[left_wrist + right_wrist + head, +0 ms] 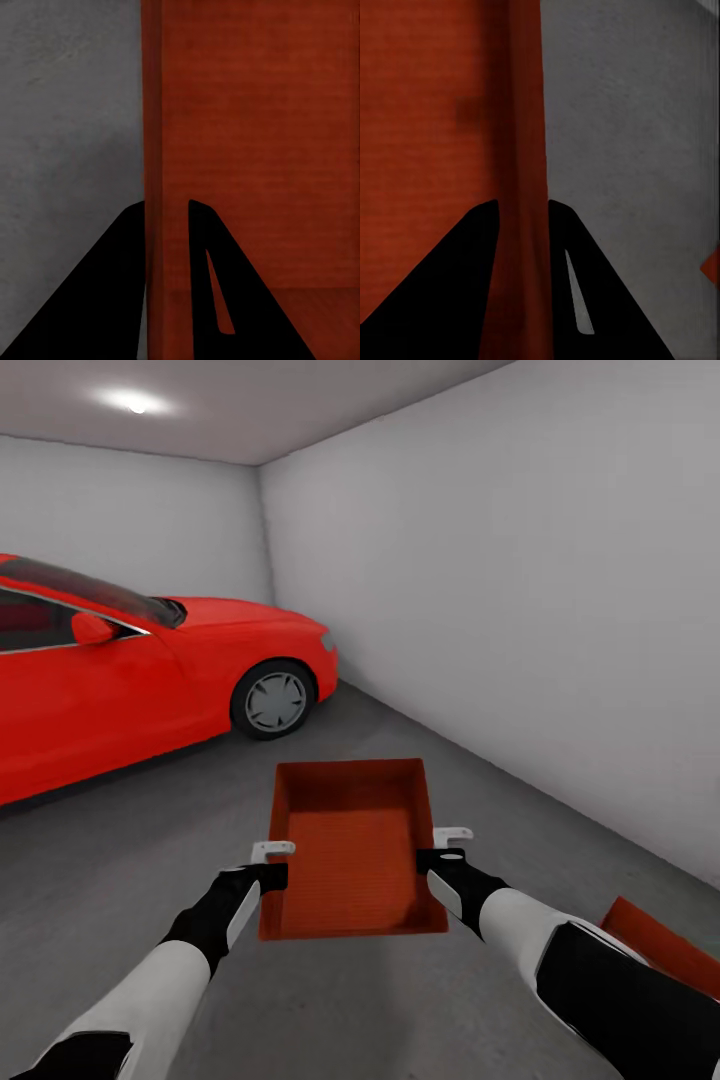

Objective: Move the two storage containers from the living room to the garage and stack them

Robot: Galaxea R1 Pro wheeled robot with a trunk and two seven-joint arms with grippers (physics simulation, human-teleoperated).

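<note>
I hold an orange-red open-topped storage container [352,848] out in front of me, above the grey concrete floor [150,840] of the garage. My left gripper [272,863] is shut on its left wall [154,150], one finger on each side. My right gripper [438,848] is shut on its right wall [526,150] the same way. A corner of the second storage container [662,945] lies on the floor at the lower right, partly hidden by my right arm.
A red car [130,670] is parked at the left, its front wheel [272,700] just beyond the held container. A plain white wall [520,590] runs along the right. Bare floor lies between the car and that wall.
</note>
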